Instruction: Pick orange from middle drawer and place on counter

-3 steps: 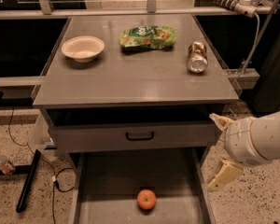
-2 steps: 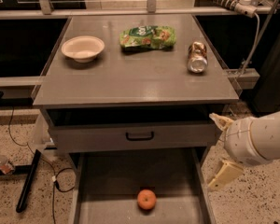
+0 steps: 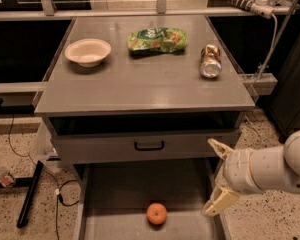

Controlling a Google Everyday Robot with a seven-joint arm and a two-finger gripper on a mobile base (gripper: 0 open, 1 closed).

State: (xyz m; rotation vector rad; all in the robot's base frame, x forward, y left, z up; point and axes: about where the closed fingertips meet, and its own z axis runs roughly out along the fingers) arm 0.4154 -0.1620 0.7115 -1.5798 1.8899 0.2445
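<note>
The orange (image 3: 156, 214) lies on the grey floor of the open middle drawer (image 3: 120, 191), near its front middle. The counter (image 3: 145, 86) is the grey tabletop above it. My gripper (image 3: 216, 176) is at the lower right, over the drawer's right wall, to the right of the orange and higher than it. Its two pale fingers (image 3: 220, 201) are spread apart and hold nothing.
On the counter sit a white bowl (image 3: 88, 52) at the left, a green chip bag (image 3: 157, 39) at the back middle and a can (image 3: 210, 61) on its side at the right. A grey drawer front with a black handle (image 3: 149, 146) is above the open drawer. Cables lie on the floor at the left.
</note>
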